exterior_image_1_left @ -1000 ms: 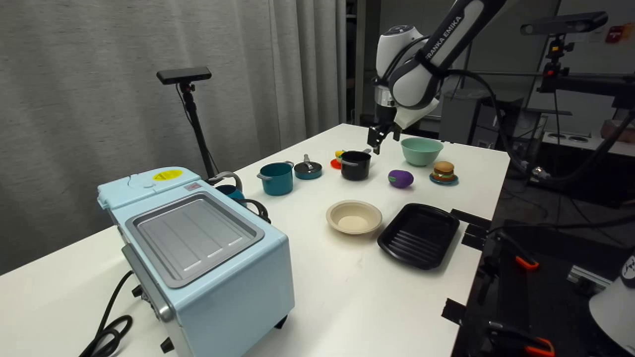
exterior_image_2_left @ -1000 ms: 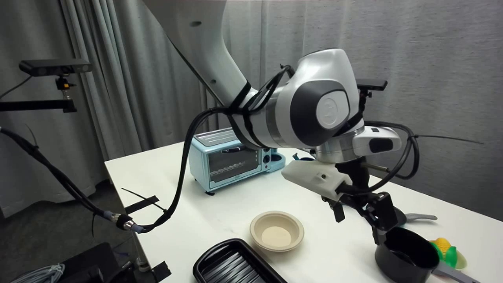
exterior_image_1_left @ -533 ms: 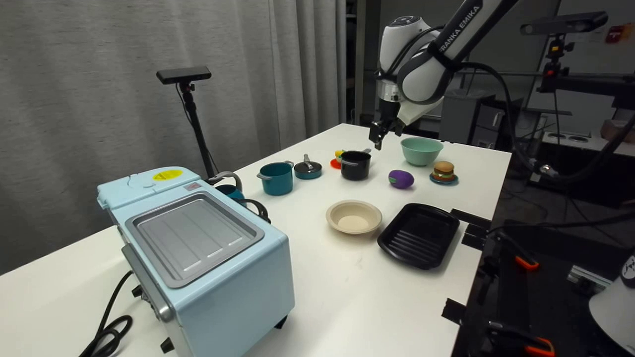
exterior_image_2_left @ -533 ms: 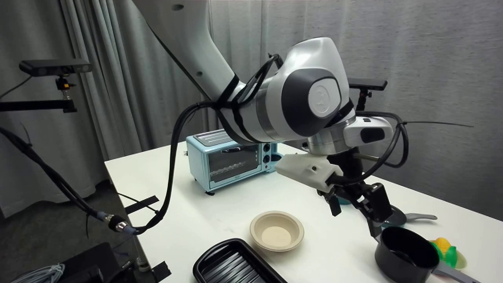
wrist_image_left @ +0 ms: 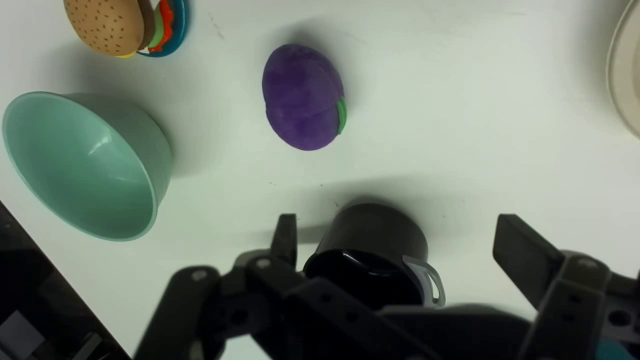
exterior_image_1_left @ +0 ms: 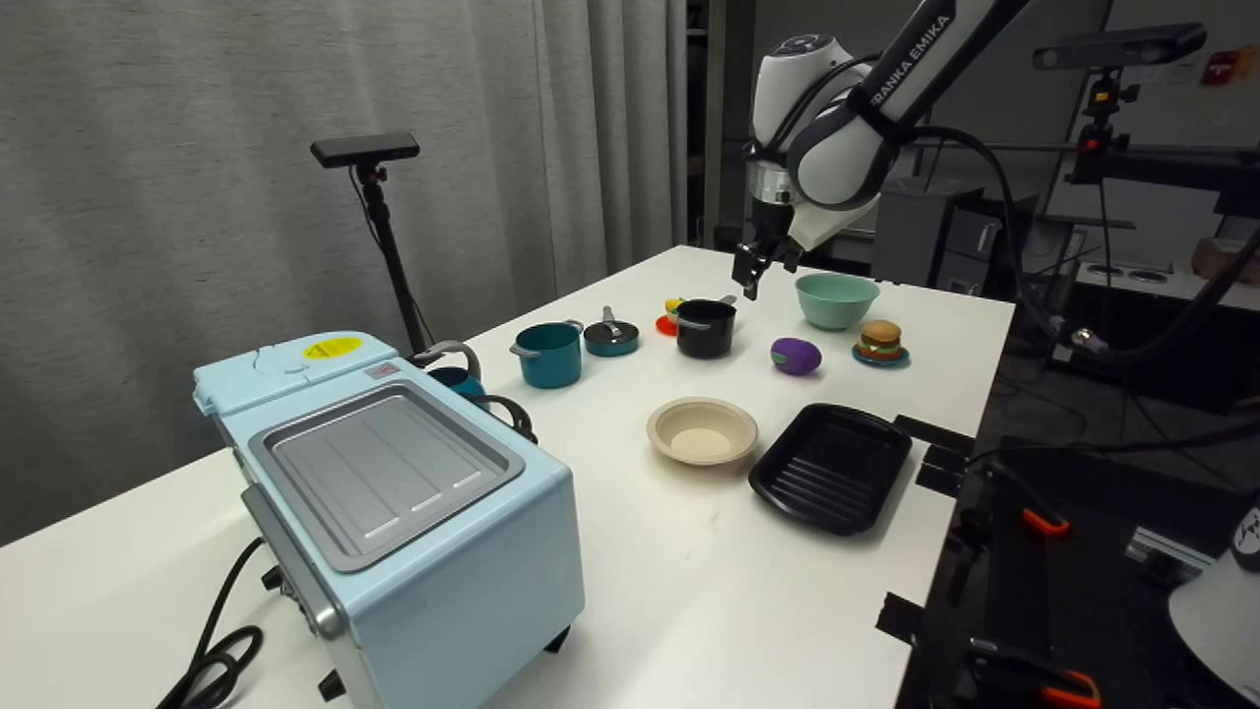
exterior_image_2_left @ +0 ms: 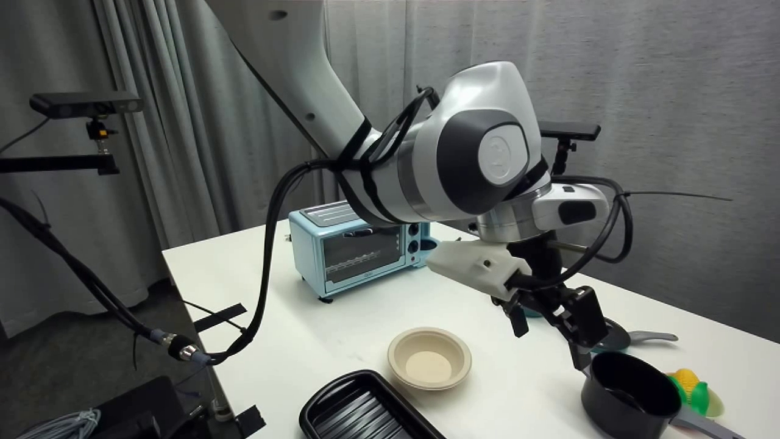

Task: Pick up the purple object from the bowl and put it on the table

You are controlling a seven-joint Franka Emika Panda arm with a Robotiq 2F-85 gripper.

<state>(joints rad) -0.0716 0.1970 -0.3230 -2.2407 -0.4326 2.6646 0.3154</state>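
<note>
The purple object [exterior_image_1_left: 795, 355], a rounded lump with a green patch, lies on the white table [exterior_image_1_left: 669, 551], outside the bowls. It also shows in the wrist view [wrist_image_left: 303, 97], ahead of the fingers. The cream bowl [exterior_image_1_left: 703, 443] stands with nothing in it; it also shows in an exterior view [exterior_image_2_left: 429, 366] and at the wrist view's right edge [wrist_image_left: 625, 75]. My gripper [wrist_image_left: 396, 222] is open, its jaws wide apart with nothing between them. It hangs above the table near the black pot, apart from the purple object. The gripper also shows in both exterior views [exterior_image_1_left: 771, 274] [exterior_image_2_left: 550, 342].
A black pot [wrist_image_left: 375, 235] stands below the gripper. A teal-green bowl [wrist_image_left: 125, 130] and a toy burger [wrist_image_left: 107, 25] are near the purple object. A black tray [exterior_image_1_left: 837, 468] stands beside the cream bowl. A blue oven [exterior_image_1_left: 472, 591] and teal pot [exterior_image_1_left: 549, 356] stand further off.
The arm and gripper have shifted slightly, up and left in an exterior view, mostly between one and half a second ago. Since then they are almost still. The objects have not moved.
</note>
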